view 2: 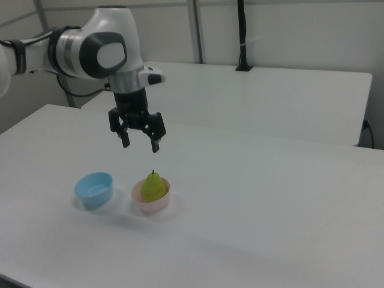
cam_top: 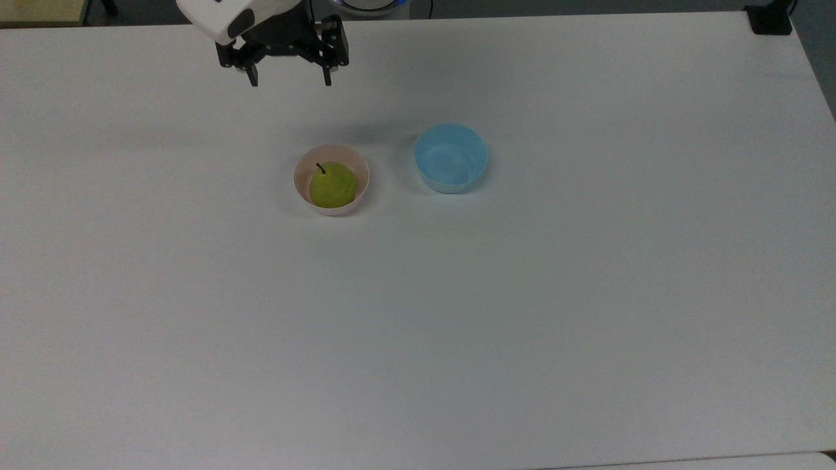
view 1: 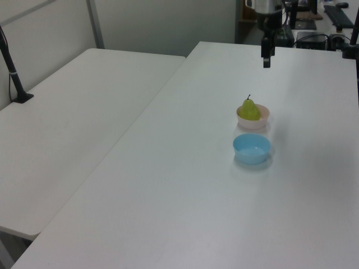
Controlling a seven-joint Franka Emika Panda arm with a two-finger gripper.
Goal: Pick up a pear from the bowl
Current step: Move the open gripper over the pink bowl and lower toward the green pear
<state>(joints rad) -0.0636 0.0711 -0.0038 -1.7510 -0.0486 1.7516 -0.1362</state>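
Observation:
A yellow-green pear point(cam_top: 332, 185) point(view 1: 250, 110) point(view 2: 153, 186) with a dark stem stands upright in the pale pink bowl point(cam_top: 301, 183) point(view 1: 261, 121) point(view 2: 150, 204) near the middle of the white table. My gripper point(cam_top: 289, 81) point(view 1: 265, 61) point(view 2: 140, 144) hangs open in the air, fingers pointing down and nothing between them. In the top view it is above and to the left of the bowl, toward the table's far edge. In the right view it hovers well above the pear, slightly left of it.
A light blue bowl point(cam_top: 450, 158) point(view 1: 252, 148) point(view 2: 94, 189) stands beside the pink one, with nothing in it. A second white table point(view 1: 67, 123) adjoins on the left view's left. A black clamp point(cam_top: 771, 19) sits at the top view's upper right corner.

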